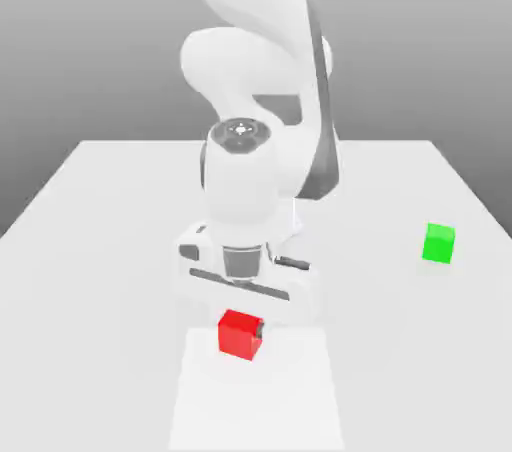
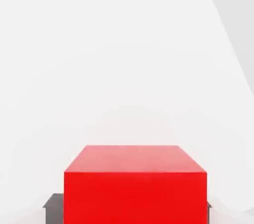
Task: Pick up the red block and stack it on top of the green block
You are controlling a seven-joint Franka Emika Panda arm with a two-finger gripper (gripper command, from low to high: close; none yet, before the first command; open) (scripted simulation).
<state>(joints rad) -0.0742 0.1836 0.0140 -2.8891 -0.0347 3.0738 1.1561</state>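
The red block [image 1: 240, 334] sits low near the front of the white table, directly under the arm's hand. My gripper [image 1: 241, 324] is down over it, and a dark fingertip [image 1: 262, 325] shows against the block's side on the exterior view's right. In the hand view the red block [image 2: 135, 186] is close up, with dark fingertips [image 2: 53, 208] showing on either side of it, the block off-centre between them, so the gripper [image 2: 134, 209] is not yet shut on it. The green block [image 1: 438, 242] stands alone on the table, well off to the exterior view's right and farther back.
The white table [image 1: 100, 240] stretches wide on both sides of the arm. The arm's white body [image 1: 250, 170] rises behind the hand, and a paler patch of table [image 1: 255, 400] lies in front of the red block.
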